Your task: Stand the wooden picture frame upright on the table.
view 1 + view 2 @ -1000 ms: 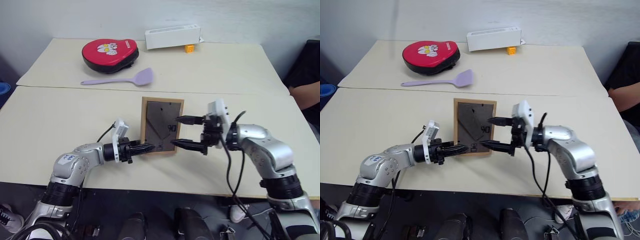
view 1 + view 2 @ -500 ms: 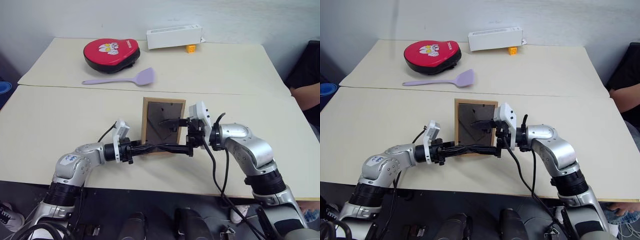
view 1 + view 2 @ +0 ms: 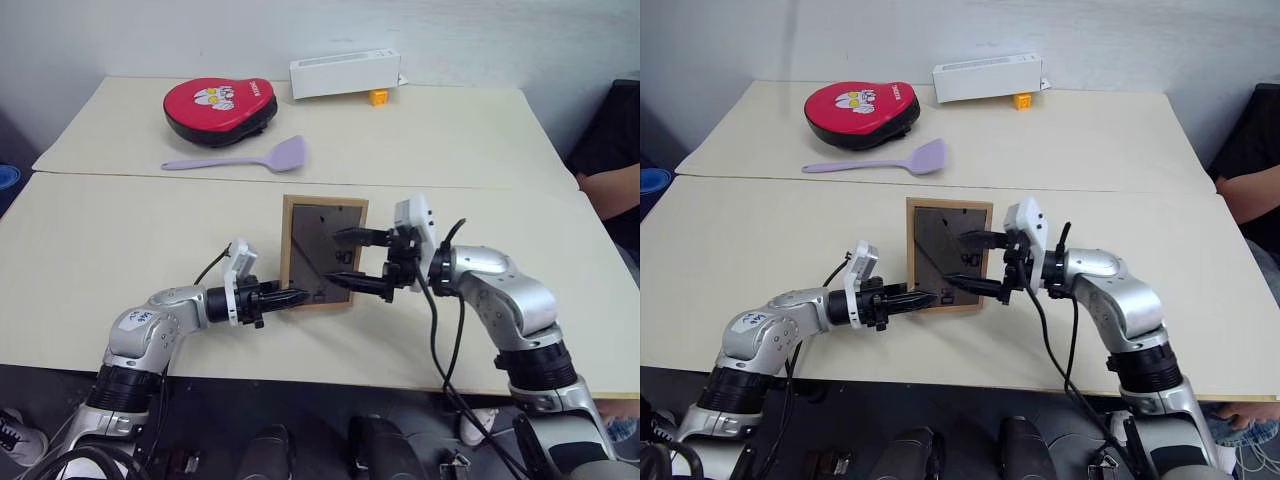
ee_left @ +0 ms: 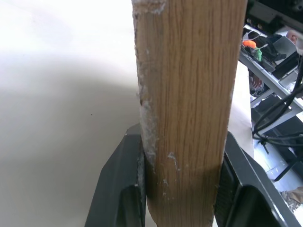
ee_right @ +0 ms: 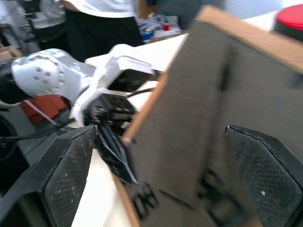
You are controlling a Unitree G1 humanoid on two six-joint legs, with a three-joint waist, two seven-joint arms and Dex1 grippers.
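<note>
The wooden picture frame (image 3: 322, 250) is held up over the near table (image 3: 100, 230), its dark back with the fold-out stand toward me. My left gripper (image 3: 296, 296) is shut on its lower left corner; the light wood edge (image 4: 189, 94) sits clamped between its black fingers (image 4: 125, 189). My right gripper (image 3: 340, 258) comes in from the right and is open, one finger across the upper back and one near the bottom edge. In the right wrist view the dark back (image 5: 222, 118) lies between those spread fingers (image 5: 61, 179). I cannot tell whether they touch it.
On the far table lie a red round case (image 3: 220, 105), a lilac spatula (image 3: 240, 158), a long white box (image 3: 345, 75) and a small orange thing (image 3: 378, 96). A seam divides the two tables. A person's arm (image 3: 610, 190) shows at the right edge.
My right gripper, still open, has shifted left from the frame's right edge to over its back. The left gripper and the frame have stayed put.
</note>
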